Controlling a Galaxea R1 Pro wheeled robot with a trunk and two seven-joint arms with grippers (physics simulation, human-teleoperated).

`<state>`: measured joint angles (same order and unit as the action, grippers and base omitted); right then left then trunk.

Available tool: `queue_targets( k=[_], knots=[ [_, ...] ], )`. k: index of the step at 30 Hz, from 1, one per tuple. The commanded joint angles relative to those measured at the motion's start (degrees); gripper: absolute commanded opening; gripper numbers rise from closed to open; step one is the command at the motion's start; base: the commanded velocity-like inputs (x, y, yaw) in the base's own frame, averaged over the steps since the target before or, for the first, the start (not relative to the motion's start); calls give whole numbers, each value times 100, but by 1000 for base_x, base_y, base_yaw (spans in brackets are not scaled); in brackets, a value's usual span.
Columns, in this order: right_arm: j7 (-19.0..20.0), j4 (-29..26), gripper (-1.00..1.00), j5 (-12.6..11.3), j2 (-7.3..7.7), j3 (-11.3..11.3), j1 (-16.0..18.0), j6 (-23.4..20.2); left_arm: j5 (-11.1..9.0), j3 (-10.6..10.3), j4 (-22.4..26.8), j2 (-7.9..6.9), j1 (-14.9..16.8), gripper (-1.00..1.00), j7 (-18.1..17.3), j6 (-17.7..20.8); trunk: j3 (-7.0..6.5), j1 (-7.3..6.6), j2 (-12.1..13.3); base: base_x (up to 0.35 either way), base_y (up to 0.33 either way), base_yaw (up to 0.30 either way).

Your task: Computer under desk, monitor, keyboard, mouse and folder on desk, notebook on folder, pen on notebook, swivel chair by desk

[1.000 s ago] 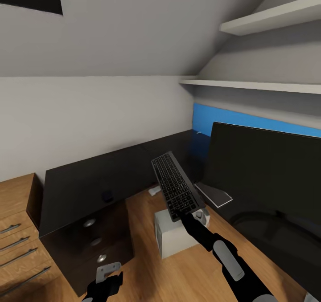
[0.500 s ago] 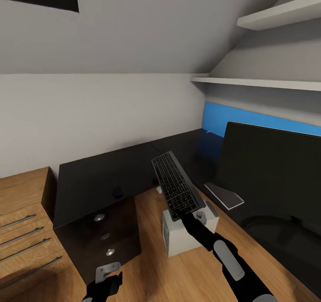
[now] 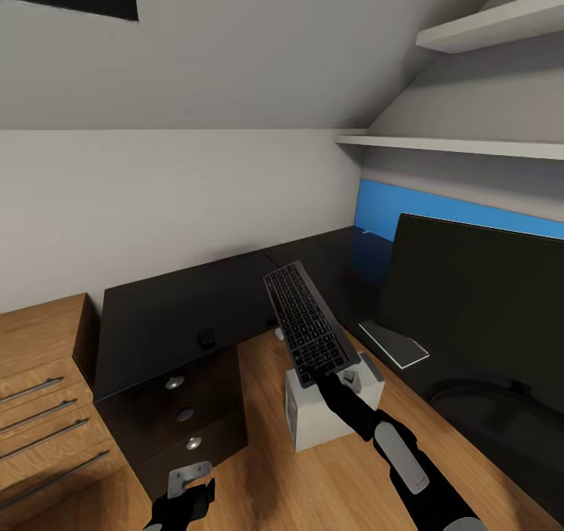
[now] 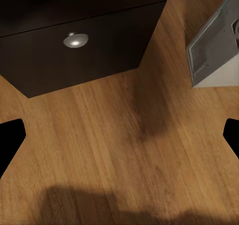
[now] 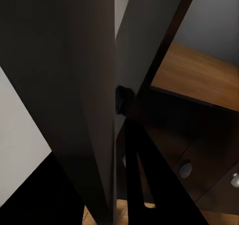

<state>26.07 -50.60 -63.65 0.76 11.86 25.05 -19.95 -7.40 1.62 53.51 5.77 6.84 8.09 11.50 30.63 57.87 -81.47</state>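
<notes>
My right gripper (image 3: 319, 376) is shut on the near end of the keyboard (image 3: 304, 323), which hangs tilted above the grey computer (image 3: 333, 409) on the floor. In the right wrist view the keyboard (image 5: 64, 85) is seen edge-on. The small black mouse (image 3: 206, 337) lies on the black desk (image 3: 172, 300) above the drawers, also seen as the mouse (image 5: 123, 99). The wide monitor (image 3: 478, 304) stands on the desk's right wing, with the pale notebook (image 3: 394, 343) lying beside it. My left gripper (image 3: 188, 490) is open, low over the floor. Folder, pen and swivel chair are out of view.
A light wooden cabinet (image 3: 43, 406) with bar handles stands left of the desk. Drawer knobs (image 4: 75, 40) face the wooden floor (image 4: 119, 135). White shelves (image 3: 470, 147) hang above the monitor, and a blue band (image 3: 423, 210) runs behind it.
The head view has swung left, so everything sits further right in the picture. The keyboard has risen very slightly in my right gripper. My left gripper has stayed put.
</notes>
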Motion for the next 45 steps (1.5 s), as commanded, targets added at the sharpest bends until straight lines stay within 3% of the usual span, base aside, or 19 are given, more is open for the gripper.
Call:
queue_targets(
  k=[1,16,22,31,45],
  knots=[
    [0,2,-100,-68,2,17,4,-27,-60,5,10,3,1,100,18,28,6,0,-3,0,0,31],
    [-17,-2,-100,-77,3,21,4,-43,-65,18,10,-5,1,100,21,28,6,0,-3,0,-45,242],
    [-17,-2,-100,-77,-2,33,5,-42,-61,335,10,0,1,100,-17,-28,6,0,-3,89,-233,281],
    [-11,6,-100,-77,-6,36,7,-42,-60,389,10,3,1,100,-21,-93,6,0,-3,97,-96,266],
    [28,6,-100,-70,3,5,2,-35,-60,400,-38,3,1,100,-13,-95,6,0,-3,3,-2,28]
  ],
)
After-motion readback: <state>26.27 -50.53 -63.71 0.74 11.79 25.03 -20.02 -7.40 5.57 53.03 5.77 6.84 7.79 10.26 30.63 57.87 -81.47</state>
